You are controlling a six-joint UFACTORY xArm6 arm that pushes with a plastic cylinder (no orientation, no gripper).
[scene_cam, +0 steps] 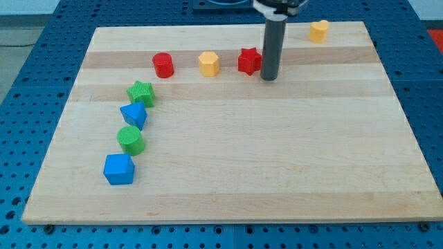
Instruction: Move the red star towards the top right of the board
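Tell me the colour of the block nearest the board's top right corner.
Yellow block, seen in the camera view.

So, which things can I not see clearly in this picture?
- Red star: in the camera view its right edge is behind the rod, so whether my tip touches it cannot be told.
- The rod's upper part and the arm: cut off by the view's top.
- The board: its bottom right corner is cut off by the view's right side.

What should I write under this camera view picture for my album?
My tip sits just right of the red star block on the wooden board.
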